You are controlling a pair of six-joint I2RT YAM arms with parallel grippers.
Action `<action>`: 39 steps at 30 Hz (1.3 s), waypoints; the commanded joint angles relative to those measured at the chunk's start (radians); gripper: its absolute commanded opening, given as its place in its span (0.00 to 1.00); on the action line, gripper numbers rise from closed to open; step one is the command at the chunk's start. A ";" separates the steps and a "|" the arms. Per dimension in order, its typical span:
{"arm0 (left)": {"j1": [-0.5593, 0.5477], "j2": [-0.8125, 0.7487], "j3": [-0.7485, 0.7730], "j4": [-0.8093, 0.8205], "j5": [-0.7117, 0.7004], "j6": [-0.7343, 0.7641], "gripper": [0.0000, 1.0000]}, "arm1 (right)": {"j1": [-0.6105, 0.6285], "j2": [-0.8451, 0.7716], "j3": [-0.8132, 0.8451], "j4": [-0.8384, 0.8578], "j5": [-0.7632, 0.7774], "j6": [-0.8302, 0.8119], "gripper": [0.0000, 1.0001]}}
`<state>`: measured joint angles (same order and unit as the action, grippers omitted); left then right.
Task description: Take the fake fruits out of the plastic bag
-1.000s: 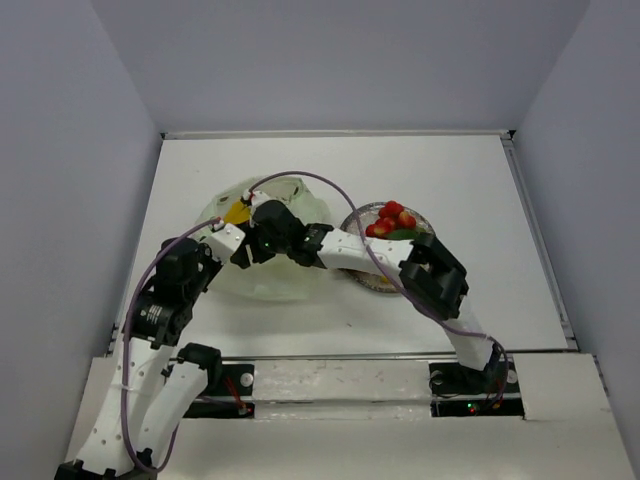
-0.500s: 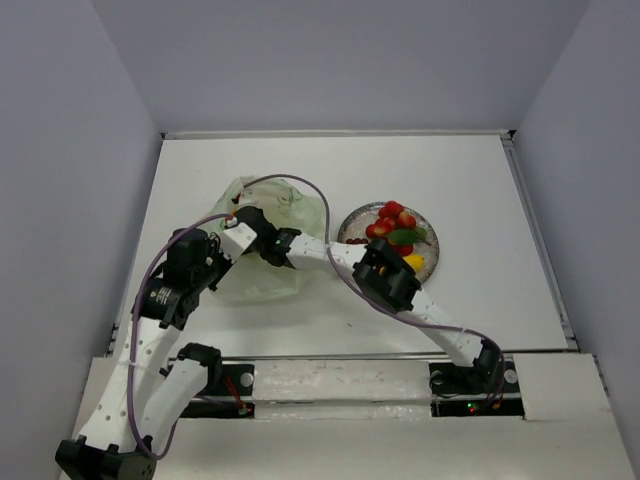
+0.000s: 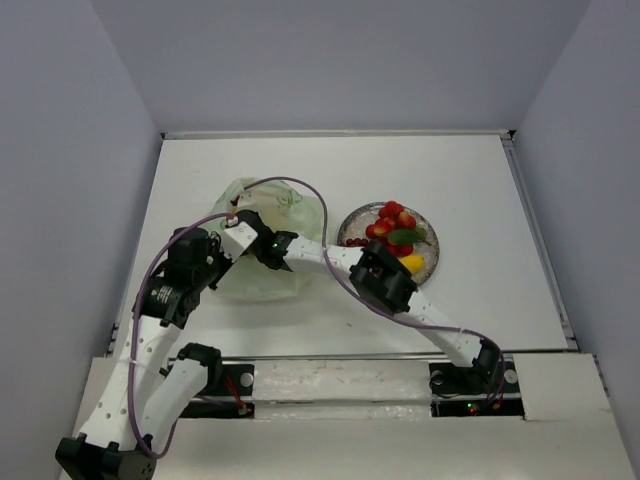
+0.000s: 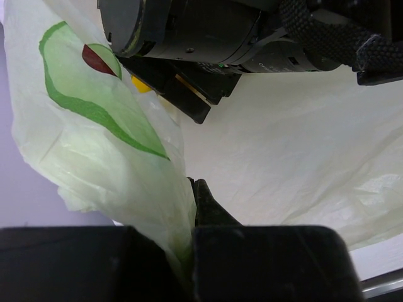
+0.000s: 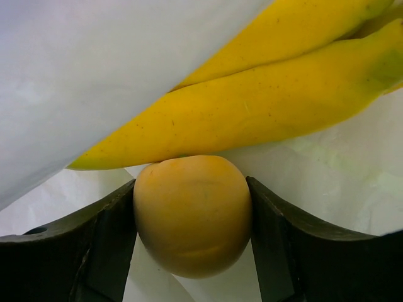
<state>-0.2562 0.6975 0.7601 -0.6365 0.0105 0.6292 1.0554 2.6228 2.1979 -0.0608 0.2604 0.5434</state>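
Observation:
The pale yellow-green plastic bag lies left of centre on the table. My left gripper is shut on the bag's edge and holds the mouth up. My right gripper reaches inside the bag and is shut on a round orange-yellow fake fruit. Yellow fake bananas lie just beyond it against the bag wall. The right gripper's dark body fills the top of the left wrist view. Other fake fruits lie on the grey plate: red pieces, a yellow one and small dark red grapes.
A purple cable loops over the bag from the right arm. The right arm's elbow hangs over the plate's near left edge. White walls close the table at the back and sides.
The right arm has pushed deeper into the bag and its elbow swung left and lower. The bag has been drawn narrower and the left gripper has shifted slightly. Little differs over the last half second.

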 commanded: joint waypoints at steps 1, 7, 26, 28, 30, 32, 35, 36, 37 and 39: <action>-0.003 -0.018 0.038 0.011 -0.038 0.020 0.00 | -0.009 -0.030 -0.016 -0.017 0.049 0.032 0.60; -0.002 -0.023 0.016 0.014 -0.052 0.020 0.00 | -0.018 -0.099 -0.089 0.039 0.024 -0.034 0.49; 0.002 0.019 0.014 0.077 -0.144 -0.066 0.00 | -0.049 -0.515 -0.498 0.128 0.000 -0.026 0.45; 0.002 0.036 0.042 0.092 -0.139 -0.086 0.00 | -0.049 -0.599 -0.562 0.122 -0.030 -0.036 0.44; 0.000 0.046 0.061 0.106 -0.132 -0.108 0.00 | -0.049 -0.661 -0.602 0.104 -0.053 -0.046 0.43; 0.000 0.056 0.079 0.116 -0.116 -0.117 0.00 | -0.049 -0.728 -0.660 0.076 -0.104 -0.072 0.43; 0.002 0.060 0.084 0.132 -0.112 -0.125 0.00 | -0.049 -0.883 -0.740 0.072 -0.177 -0.112 0.43; 0.000 0.062 0.081 0.135 -0.112 -0.123 0.00 | -0.049 -0.964 -0.760 0.069 -0.182 -0.115 0.42; 0.002 0.062 0.079 0.135 -0.113 -0.120 0.00 | -0.049 -1.004 -0.779 0.065 -0.179 -0.120 0.42; 0.002 0.065 0.071 0.133 -0.113 -0.115 0.00 | -0.049 -1.085 -0.836 0.061 -0.132 -0.126 0.42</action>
<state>-0.2558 0.7593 0.8070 -0.5346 -0.1085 0.5285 1.0027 1.6871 1.4067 -0.0292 0.1310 0.4580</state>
